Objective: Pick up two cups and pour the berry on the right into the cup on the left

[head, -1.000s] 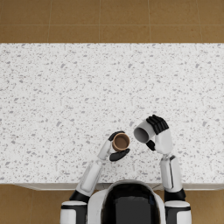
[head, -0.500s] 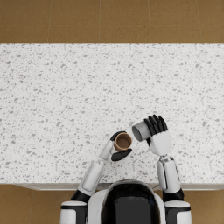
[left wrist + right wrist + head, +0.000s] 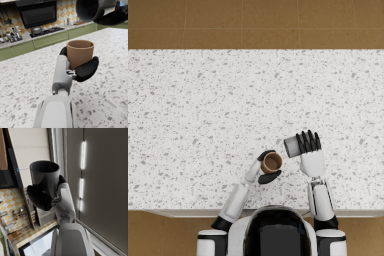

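Note:
My left hand (image 3: 266, 171) grips a brown cup (image 3: 272, 162) upright above the speckled counter (image 3: 203, 115), near its front edge. In the left wrist view the brown cup (image 3: 79, 53) stands open-topped in my left hand (image 3: 85, 70); its inside is hidden. My right hand (image 3: 309, 147) holds a grey cup (image 3: 292, 146) tipped onto its side, mouth toward the brown cup, just right of it and higher. The grey cup (image 3: 96, 10) hangs above the brown one in the left wrist view. In the right wrist view the grey cup (image 3: 45, 176) sits in my right hand (image 3: 41, 198). No berry shows.
The counter stretches wide to the left and far side, with brown floor (image 3: 253, 22) beyond its far edge. A kitchen wall with green cabinets (image 3: 50, 40) and a stove shows behind in the left wrist view.
My right hand has kept the grey cup tipped over and near the brown cup. The left hand and brown cup have moved a little to the right.

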### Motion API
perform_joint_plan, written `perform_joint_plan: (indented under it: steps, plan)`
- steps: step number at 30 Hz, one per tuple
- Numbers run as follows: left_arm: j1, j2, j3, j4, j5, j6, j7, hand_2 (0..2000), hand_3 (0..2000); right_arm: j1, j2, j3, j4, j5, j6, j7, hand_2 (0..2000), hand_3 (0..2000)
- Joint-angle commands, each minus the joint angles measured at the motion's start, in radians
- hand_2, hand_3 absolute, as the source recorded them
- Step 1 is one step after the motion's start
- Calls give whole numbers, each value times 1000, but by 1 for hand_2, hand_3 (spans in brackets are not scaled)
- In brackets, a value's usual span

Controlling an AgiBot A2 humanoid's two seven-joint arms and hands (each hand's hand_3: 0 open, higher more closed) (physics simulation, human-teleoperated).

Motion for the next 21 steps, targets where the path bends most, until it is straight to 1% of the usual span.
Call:
perform_joint_plan:
  steps: [1,2,4,5,6,7,8,10,11,15,16,17,18,19,20,21]
  plan:
    - [14,12,3,-2,23,0,0,2000,1280,0,0,0,0,3,0,0,2000,1280]
    - [13,12,8,-4,39,-1,0,2000,1280,0,0,0,0,5,0,0,2000,1280]
    - [20,19,1,11,59,-1,0,2000,1280,0,-1,0,0,69,0,1,2000,1280]
    - [7,10,3,9,65,-1,0,2000,1280,0,0,0,0,92,-1,0,2000,1280]
    - [22,21,3,9,70,-2,0,2000,1280,0,0,0,0,109,-1,0,2000,1280]
    - [24,24,-3,8,73,-2,0,2000,1280,0,0,0,0,121,-1,0,2000,1280]
    - [11,15,1,14,75,-2,0,2000,1280,0,0,0,0,129,-1,0,2000,1280]
    - [25,26,-6,15,78,-2,0,2000,1280,0,0,0,0,184,-1,0,2000,1280]
    - [14,19,-2,17,78,-2,0,2000,1280,-1,0,0,0,200,-1,0,2000,1280]
    - [34,36,-10,32,80,-2,0,2000,1280,-1,0,0,-1,231,-3,1,2000,1280]
    - [38,39,-9,41,80,-2,0,2000,1280,-1,-1,1,0,263,-4,1,2000,1280]
    - [22,29,-8,35,80,-1,0,2000,1280,-1,-1,1,0,295,-4,1,2000,1280]
    - [35,39,-9,31,80,-1,0,2000,1280,-1,-1,1,0,327,-4,1,2000,1280]
    - [25,32,-8,39,80,-2,0,2000,1280,-1,0,0,0,350,-4,1,2000,1280]
    - [39,42,-12,32,80,-2,0,2000,1280,-1,0,0,-1,366,-5,1,2000,1280]
    - [26,34,-9,39,80,-3,0,2000,1280,-1,0,0,-1,378,-5,1,2000,1280]
